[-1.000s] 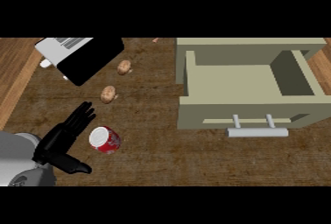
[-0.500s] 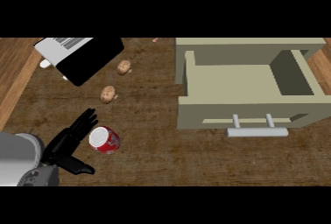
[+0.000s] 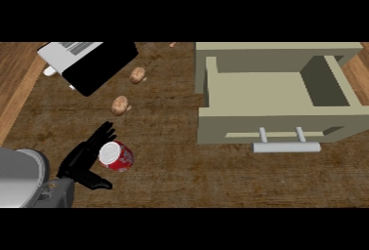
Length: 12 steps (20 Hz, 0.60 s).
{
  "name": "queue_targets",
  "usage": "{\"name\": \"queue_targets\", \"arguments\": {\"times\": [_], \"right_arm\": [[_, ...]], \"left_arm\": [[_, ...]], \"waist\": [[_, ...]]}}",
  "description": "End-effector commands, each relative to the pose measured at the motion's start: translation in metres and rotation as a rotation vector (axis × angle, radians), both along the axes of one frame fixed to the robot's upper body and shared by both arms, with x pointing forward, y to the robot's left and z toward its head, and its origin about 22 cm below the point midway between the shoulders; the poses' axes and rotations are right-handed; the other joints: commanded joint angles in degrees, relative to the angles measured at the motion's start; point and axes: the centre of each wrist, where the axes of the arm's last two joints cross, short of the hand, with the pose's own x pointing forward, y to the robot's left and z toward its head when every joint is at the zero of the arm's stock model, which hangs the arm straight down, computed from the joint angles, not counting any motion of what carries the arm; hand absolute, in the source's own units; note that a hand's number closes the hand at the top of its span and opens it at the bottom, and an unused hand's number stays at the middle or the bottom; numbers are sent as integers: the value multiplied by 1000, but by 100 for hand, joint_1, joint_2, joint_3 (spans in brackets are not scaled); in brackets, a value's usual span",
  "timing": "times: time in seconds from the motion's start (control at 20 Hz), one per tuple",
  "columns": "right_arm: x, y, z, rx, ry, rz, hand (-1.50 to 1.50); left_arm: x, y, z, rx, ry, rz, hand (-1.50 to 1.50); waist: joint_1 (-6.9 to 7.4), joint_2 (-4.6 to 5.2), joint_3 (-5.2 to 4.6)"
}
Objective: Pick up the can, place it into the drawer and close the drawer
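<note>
Black against the brown counter (image 3: 180,185), nearest the view's lower edge: left hand (image 3: 81,158) at the end of a grey forearm (image 3: 22,178) coming in from the lower left corner. Fingers (image 3: 101,136) straight and spread, pointing up and away along the left side of the can (image 3: 115,156); thumb (image 3: 93,181) jutting out to the right beneath it. Not curled round the can; touching or just short of it, cannot tell which. Right hand nowhere in view.

Just right of that palm, standing on the counter: the can, red with pale markings, upright, white round end facing up. Well apart from the drawer (image 3: 277,95), with bare counter between.

Further on, above the can: two small brown rounded objects, one (image 3: 120,105) near the fingertips, the other (image 3: 137,74) beyond it and slightly right. Left of these, a black flat slab (image 3: 97,66) set at a slant, with a white ridged object (image 3: 66,51) at its upper left corner.

To the right, filling the upper right part of the scene: the drawer, pale olive, pulled open, inside visible from above. Front panel facing the lower edge, carrying a grey bar handle (image 3: 284,144) on two posts. A tiny pinkish speck (image 3: 172,44) at the far edge, too small to identify. Lighter wooden strip (image 3: 18,90) along the counter's left side.
</note>
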Motion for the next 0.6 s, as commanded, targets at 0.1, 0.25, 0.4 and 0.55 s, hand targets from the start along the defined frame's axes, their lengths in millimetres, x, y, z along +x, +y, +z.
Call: {"name": "queue_targets", "arguments": {"times": [0.1, 0.25, 0.4, 0.55], "right_arm": [[0, 0, 15, -11, 0, -10, -150], [-3, 17, 9, -1, 8, 11, -150], [-10, 2, 8, -6, -4, 20, -150], [-19, 2, -5, 16, 10, 30, -150]], "left_arm": [[7, -15, -2, -61, 9, -3, -150], [8, -21, -11, -100, 24, 10, -150], [22, -33, -6, -99, 32, -15, 150], [27, -58, -5, -179, 78, -93, 150]], "waist": [[25, -8, 4], [2, 0, 2], [-7, -1, 2], [8, -21, 9]]}}
